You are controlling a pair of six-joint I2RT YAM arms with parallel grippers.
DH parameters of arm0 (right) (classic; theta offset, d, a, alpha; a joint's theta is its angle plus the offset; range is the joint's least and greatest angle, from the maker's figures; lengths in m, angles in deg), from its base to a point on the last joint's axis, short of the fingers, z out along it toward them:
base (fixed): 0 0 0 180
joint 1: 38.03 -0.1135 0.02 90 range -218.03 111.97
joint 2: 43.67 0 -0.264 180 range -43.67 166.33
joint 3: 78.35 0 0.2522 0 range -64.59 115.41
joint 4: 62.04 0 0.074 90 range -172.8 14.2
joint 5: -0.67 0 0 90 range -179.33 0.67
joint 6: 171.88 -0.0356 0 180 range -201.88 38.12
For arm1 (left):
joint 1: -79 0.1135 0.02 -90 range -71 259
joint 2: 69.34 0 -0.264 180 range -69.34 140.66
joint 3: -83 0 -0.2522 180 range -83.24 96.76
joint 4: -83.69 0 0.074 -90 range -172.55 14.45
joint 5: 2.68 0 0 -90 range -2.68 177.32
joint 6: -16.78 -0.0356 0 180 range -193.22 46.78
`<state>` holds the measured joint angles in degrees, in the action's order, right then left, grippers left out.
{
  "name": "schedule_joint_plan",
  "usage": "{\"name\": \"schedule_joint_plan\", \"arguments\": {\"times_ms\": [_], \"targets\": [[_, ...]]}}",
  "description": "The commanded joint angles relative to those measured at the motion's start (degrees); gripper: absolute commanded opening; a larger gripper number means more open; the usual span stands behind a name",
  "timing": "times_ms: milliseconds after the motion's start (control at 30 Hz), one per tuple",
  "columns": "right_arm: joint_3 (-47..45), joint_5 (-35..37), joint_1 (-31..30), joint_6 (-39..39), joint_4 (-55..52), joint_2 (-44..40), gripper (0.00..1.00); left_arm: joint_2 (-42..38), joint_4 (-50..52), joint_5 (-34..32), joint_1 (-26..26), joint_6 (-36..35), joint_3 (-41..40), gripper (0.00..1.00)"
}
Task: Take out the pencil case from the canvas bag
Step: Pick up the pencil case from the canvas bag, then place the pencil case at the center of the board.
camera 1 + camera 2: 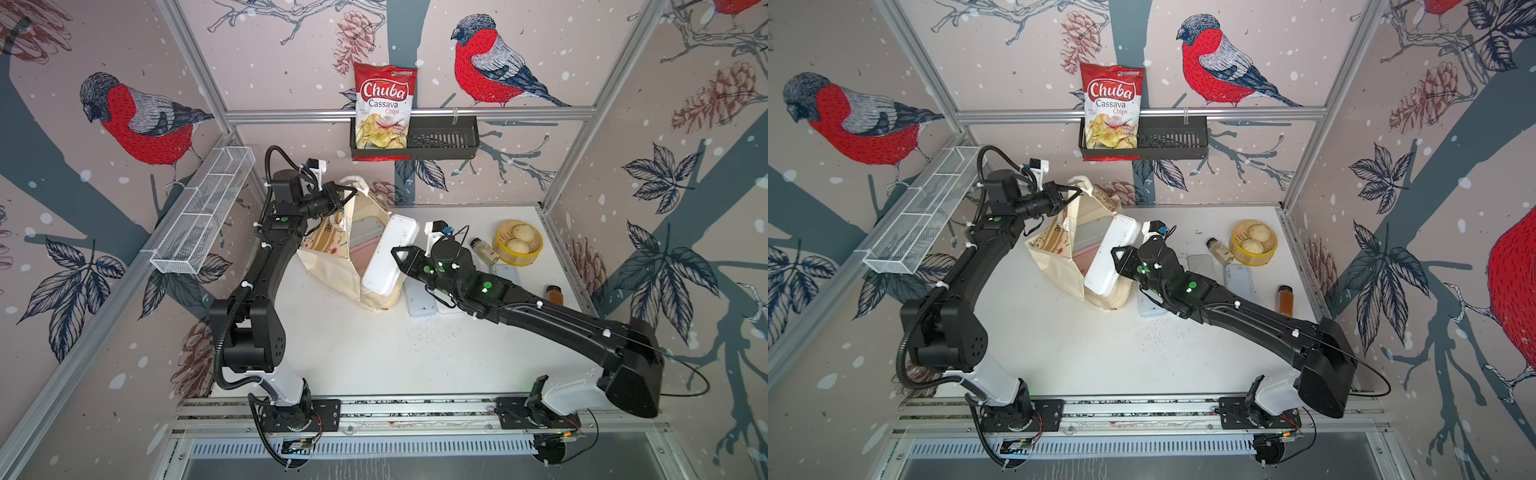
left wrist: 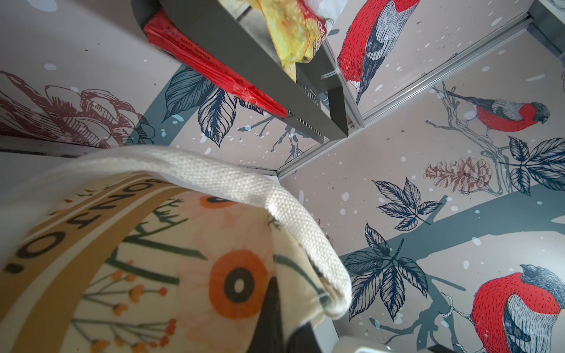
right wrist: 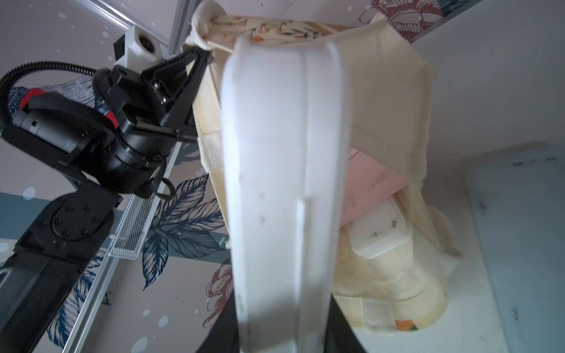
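White pencil case (image 3: 281, 183) fills the right wrist view, clamped along one edge in the right tool (image 1: 398, 255) and tilted over the open mouth of the canvas bag (image 1: 332, 257), which slumps on the desk (image 1: 353, 353) between the two arms. Left tool (image 1: 351, 192) is clenched on a cream loop handle (image 2: 244, 183), holding that side of the bag up. A pink item (image 3: 373, 189) shows inside the bag.

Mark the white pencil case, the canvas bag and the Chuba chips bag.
white pencil case (image 1: 390, 249): in a top view, middle of its broad white face.
canvas bag (image 1: 332, 269): in a top view, plain cream side panel.
Chuba chips bag (image 1: 384, 97): in a top view, printed front.
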<state>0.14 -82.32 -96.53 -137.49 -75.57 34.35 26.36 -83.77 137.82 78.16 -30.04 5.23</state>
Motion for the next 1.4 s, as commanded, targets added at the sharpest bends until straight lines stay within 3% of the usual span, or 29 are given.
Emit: {"name": "schedule_joint_plan", "arguments": {"times_ms": [0, 200, 467, 800, 1367], "targets": [[-1.77, -3.37, -2.17, 2.73, -4.64, -2.78, 0.18, 0.04, -10.1, 0.77, 0.22, 2.68, 1.7, 0.0], [-6.48, -8.48, -7.11, 4.95, -8.37, -5.87, 0.18, 0.5, -16.18, 0.76, 0.31, 8.88, -0.26, 0.0], [-12.49, -11.92, -11.35, 7.36, -4.73, -4.32, 0.18, -0.25, -20.34, -0.25, 0.31, 13.09, -4.09, 0.0], [-16.62, -20.34, -11.51, 4.19, 5.8, 6.75, 0.18, -1.06, -22.57, 1.21, 0.65, 12.52, -8.41, 0.0], [-16.46, -28.06, -6.36, -3.4, 10.4, 17.6, 0.18, -4.38, -24.81, 1.88, 1.71, 10.24, -13.4, 0.0]]}}
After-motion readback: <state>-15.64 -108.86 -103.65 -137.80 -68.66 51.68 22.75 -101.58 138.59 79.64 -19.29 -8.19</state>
